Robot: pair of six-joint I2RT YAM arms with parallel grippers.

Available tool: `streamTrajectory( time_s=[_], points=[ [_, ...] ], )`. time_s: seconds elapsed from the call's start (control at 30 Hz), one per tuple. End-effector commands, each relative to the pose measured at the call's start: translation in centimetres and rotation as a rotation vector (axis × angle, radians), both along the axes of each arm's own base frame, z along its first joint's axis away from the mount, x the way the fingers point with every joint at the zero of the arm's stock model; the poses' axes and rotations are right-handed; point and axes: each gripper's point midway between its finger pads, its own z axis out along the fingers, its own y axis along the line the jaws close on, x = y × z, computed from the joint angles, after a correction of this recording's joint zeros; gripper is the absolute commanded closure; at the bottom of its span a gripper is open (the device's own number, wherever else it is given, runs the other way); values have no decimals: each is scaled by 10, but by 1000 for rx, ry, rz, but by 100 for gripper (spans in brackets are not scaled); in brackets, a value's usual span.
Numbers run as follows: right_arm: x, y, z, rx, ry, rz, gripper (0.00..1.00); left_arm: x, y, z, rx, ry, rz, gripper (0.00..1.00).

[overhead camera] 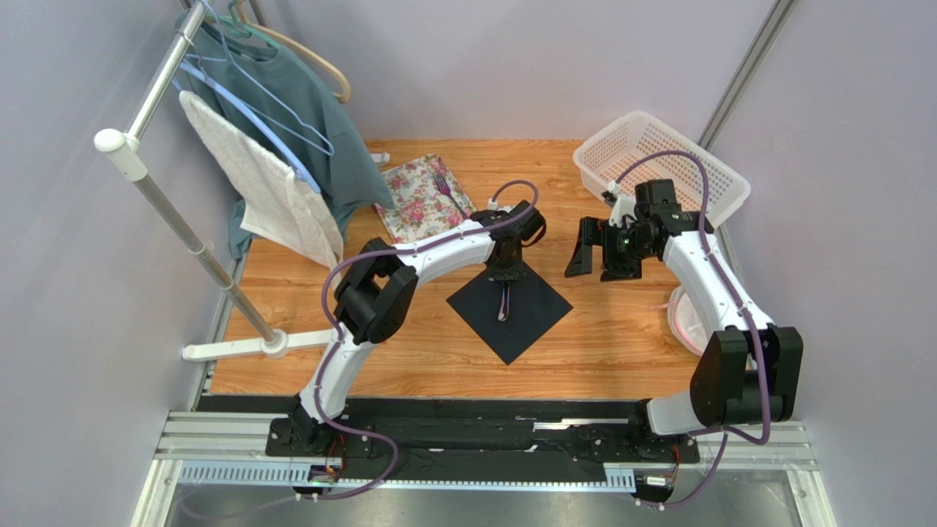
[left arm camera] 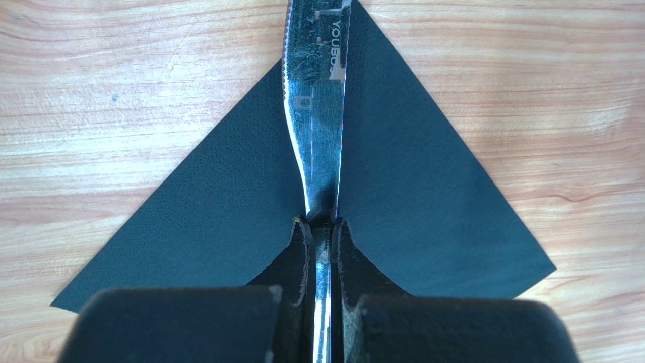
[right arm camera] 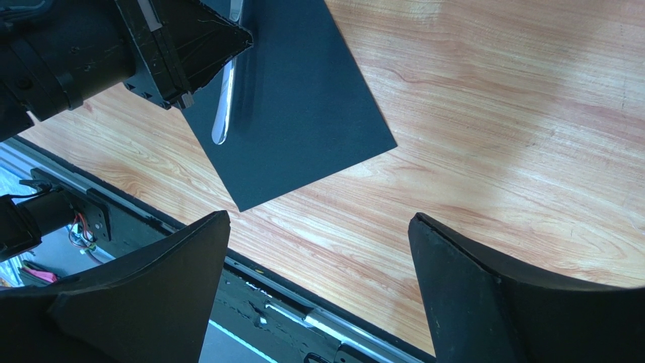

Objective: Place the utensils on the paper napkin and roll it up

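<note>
Knife (left arm camera: 318, 113) sits clamped in the left gripper (left arm camera: 323, 227) over the napkin's (left arm camera: 424, 189) middle, while the right gripper (overhead camera: 599, 258) hangs wide open and empty just right of the napkin.

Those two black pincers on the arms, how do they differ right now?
The left pincer is shut on a knife; the right pincer stands wide open and holds nothing. The left pincer is over the black napkin, with the knife's blade stretched out above the paper; the right pincer hangs over the bare wooden table beside that napkin. Both are black and have two fingers.
</note>
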Motion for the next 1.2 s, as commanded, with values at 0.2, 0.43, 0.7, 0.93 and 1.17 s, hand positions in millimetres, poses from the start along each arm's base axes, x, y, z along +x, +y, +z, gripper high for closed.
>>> streamTrajectory(
  time_s=[0.2,0.43,0.7,0.93,1.17],
  points=[
    [8,2,3,25,-21,-12,7,-1,-4,-12,-4,16,-4,91],
    [8,3,1,34,-10,-12,7,-4,-1,-19,6,34,6,78],
    [8,3,2,37,-11,-10,6,-4,0,-17,1,40,7,72],
    [8,4,3,41,-14,-11,6,-5,0,-15,-10,39,4,66],
    [8,5,8,52,-23,-10,6,9,-8,26,-49,-49,-51,61]
  ],
)
